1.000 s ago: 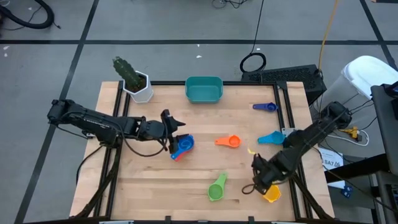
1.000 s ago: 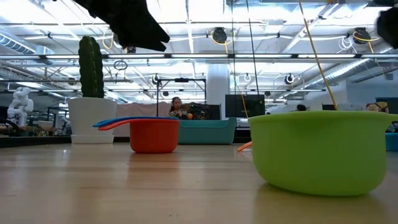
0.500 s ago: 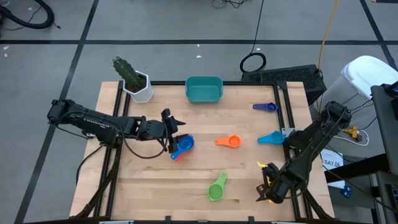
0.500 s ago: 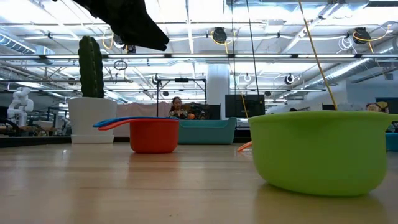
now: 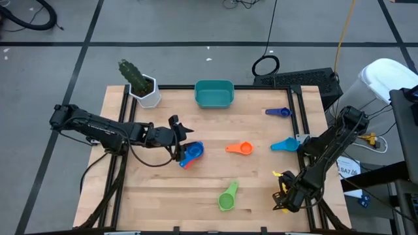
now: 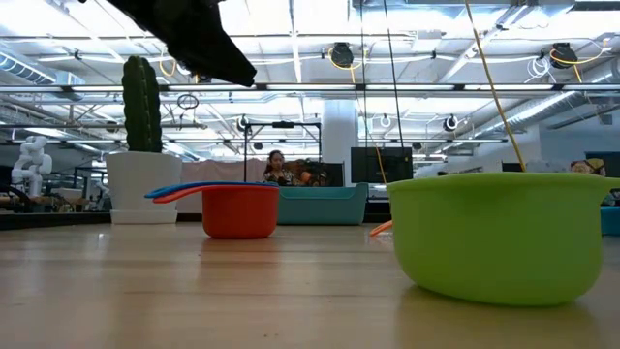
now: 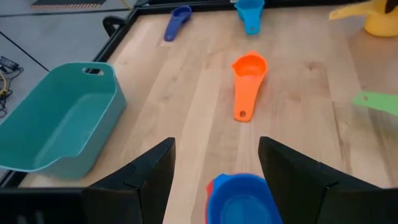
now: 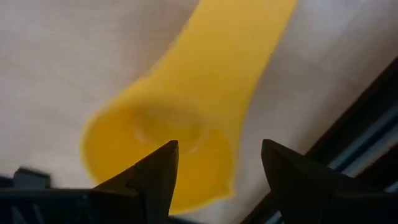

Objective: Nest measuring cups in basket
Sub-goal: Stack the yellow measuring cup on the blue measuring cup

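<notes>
Since the frame a second before, the right gripper had swung from beside the yellow measuring cup to directly above it at the table's front right corner, and only the cup's handle tip and small bits of the cup showed in the high view. In the right wrist view the yellow cup filled the space ahead of the two dark fingers, which stood apart on either side of it without a visible grip. The left gripper had not moved; it hovered with its fingers spread well above the blue measuring cup, which sat nested in the red measuring cup near the table's middle left. The orange measuring cup lay at the centre, the green measuring cup near the front edge, the light blue measuring cup toward the right, and the dark blue measuring cup beyond it. The teal basket stood at the far edge with no cups inside, beside a white pot with a cactus.
</notes>
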{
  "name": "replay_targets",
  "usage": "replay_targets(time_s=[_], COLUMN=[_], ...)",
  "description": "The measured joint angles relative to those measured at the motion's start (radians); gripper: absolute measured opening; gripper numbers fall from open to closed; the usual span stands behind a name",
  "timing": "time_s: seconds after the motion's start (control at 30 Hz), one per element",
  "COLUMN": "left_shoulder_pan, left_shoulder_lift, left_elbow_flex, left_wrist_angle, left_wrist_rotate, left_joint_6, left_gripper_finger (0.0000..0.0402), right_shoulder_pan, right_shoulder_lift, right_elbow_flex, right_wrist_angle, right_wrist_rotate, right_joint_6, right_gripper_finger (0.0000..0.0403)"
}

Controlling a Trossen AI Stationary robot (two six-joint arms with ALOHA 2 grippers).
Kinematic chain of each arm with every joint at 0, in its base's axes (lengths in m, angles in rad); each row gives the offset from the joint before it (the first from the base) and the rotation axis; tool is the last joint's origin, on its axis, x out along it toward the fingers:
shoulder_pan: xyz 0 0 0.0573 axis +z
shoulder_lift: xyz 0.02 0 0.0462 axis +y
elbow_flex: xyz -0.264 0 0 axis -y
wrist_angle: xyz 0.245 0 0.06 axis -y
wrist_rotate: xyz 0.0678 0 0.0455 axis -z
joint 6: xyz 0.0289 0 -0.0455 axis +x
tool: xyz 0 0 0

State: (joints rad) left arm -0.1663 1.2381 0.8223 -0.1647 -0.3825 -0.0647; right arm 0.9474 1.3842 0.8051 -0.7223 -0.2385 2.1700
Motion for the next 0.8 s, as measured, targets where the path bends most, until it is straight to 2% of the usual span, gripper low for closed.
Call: replay_targets(time_s=[0.17, 0.27, 0.37, 0.5, 0.53, 0.8], left_shoulder_pan=[-0.013, -0.016, -0.017, -0.017, -0.017, -0.015], left_shoulder_lift=[0.000, 0.000, 0.000, 0.000, 0.000, 0.000], left_elbow_flex=[0.000, 0.000, 0.000, 0.000, 0.000, 0.000], left_wrist_angle=[-0.025, -0.030, -0.043, -0.049, -0.050, -0.048], left_wrist_rotate=[0.010, 0.011, 0.011, 0.011, 0.011, 0.010], left_joint_6=[0.000, -0.001, -0.003, -0.016, -0.017, -0.004], left_gripper_finger=[0.0234, 0.0234, 0.0234, 0.0234, 0.0234, 0.0234], right_shoulder_pan=[0.000, -0.001, -0.011, -0.031, -0.038, -0.123], right_shoulder_lift=[0.000, -0.001, 0.000, 0.000, 0.000, 0.000], right_elbow_flex=[-0.056, -0.082, -0.089, -0.090, -0.090, -0.090], right_wrist_angle=[0.100, 0.139, 0.150, 0.151, 0.150, 0.179], right_wrist_rotate=[-0.003, -0.026, -0.089, -0.099, -0.092, 0.005], right_joint_6=[-0.008, -0.046, -0.105, -0.186, -0.205, -0.445], right_gripper_finger=[0.0220, 0.0202, 0.0149, 0.0030, 0.0016, 0.0002])
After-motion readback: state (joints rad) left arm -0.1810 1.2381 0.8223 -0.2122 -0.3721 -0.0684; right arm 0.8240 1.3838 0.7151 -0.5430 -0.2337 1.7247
